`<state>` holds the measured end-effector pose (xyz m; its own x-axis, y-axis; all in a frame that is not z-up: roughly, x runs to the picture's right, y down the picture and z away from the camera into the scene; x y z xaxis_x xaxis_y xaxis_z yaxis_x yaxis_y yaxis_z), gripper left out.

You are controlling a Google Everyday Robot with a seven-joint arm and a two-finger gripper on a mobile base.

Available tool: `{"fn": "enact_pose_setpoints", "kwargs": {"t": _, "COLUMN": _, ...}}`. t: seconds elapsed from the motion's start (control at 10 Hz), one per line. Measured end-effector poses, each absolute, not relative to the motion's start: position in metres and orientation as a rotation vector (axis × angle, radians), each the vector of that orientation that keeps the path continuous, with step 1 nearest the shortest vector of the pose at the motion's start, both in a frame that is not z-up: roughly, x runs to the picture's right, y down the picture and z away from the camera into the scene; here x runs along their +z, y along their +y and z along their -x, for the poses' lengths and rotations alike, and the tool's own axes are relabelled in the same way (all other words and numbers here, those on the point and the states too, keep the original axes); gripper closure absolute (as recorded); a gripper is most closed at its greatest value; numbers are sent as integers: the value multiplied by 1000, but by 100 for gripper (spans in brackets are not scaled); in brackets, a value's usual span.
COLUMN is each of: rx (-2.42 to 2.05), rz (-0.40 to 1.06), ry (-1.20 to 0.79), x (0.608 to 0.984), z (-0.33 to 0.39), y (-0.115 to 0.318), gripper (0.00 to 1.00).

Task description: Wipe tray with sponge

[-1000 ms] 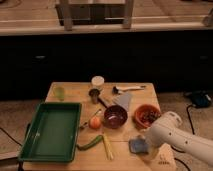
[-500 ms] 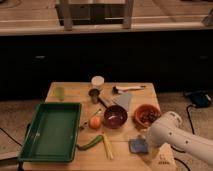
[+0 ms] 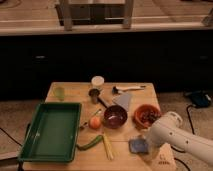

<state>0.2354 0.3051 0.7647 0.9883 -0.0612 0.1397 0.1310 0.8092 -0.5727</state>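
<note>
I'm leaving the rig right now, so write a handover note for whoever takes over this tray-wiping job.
The gripper is open and empty, low at the front right of the table, right beside the sponge.
The sponge lies flat on the table, not picked up.
The tray sits at the front left, empty, well apart from the sponge.
Done: nothing on the tray yet.
Left: grasp the sponge, carry it to the tray, wipe.
</note>
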Motion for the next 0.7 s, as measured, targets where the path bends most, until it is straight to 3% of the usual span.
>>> {"fn": "enact_pose_setpoints", "kwargs": {"t": 0.7, "rx": -101, "rz": 627, "ry": -118, "x": 767, "z": -237, "y": 307, "gripper": 20}}
